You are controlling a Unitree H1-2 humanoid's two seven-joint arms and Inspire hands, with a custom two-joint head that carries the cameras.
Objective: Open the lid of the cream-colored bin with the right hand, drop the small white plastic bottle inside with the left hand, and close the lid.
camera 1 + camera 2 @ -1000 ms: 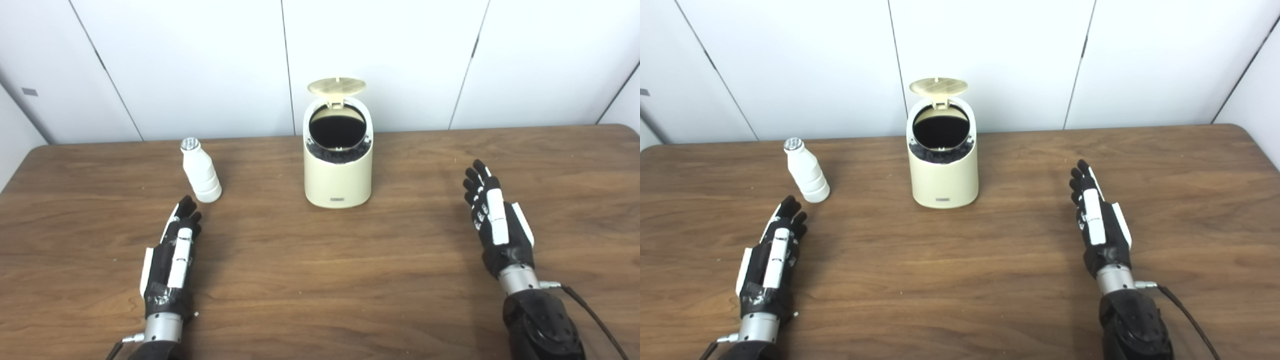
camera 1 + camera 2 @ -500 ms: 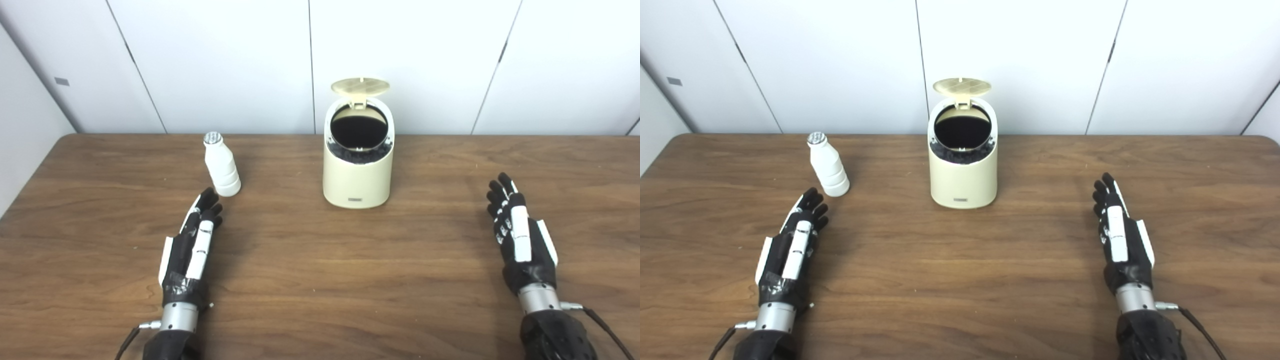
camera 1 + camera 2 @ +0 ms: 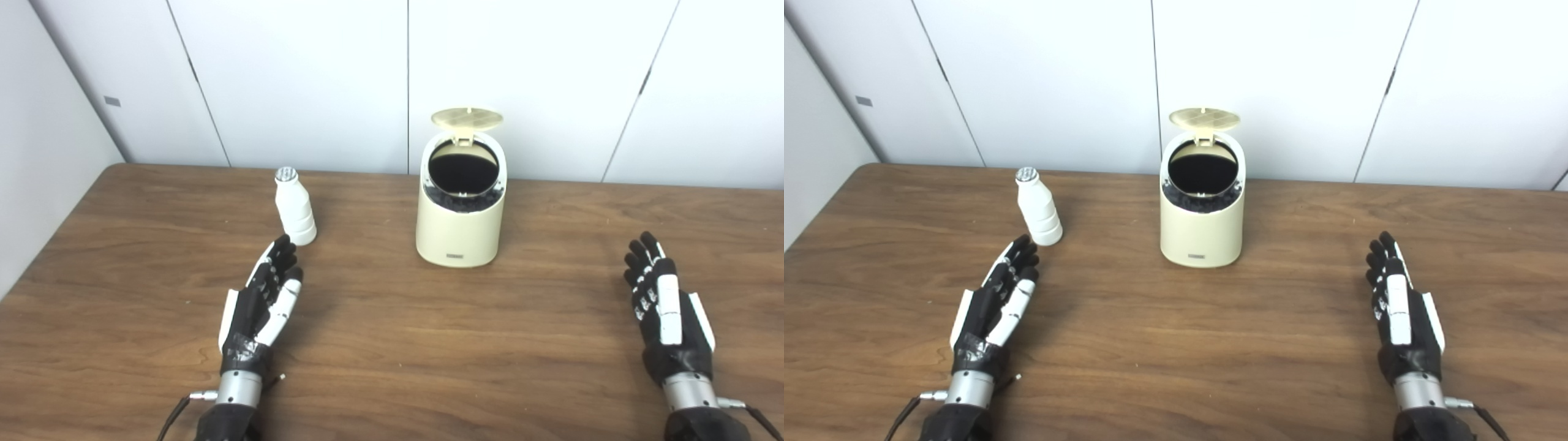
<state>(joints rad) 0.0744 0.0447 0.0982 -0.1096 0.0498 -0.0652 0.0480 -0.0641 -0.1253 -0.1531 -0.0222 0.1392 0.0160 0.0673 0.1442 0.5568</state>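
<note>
The cream-colored bin (image 3: 460, 220) stands mid-table with its round lid (image 3: 467, 117) flipped up at the back, showing a dark inside. A small white plastic bottle (image 3: 294, 207) with a silvery cap stands upright to the bin's left. My left hand (image 3: 264, 300) is open, fingers stretched out, its tips just short of the bottle's base and not touching it. Far to the right of the bin my right hand (image 3: 666, 309) is open and holds nothing.
The brown wooden table (image 3: 392, 343) ends at white wall panels (image 3: 306, 79) close behind the bin. The table's left edge (image 3: 55, 233) runs diagonally beside a grey wall. A cable (image 3: 753, 416) trails from the right wrist.
The camera has turned left, shifting the whole picture right. The left hand has turned slightly and its fingertips lie closer to the bottle. Bin, lid and bottle stay put.
</note>
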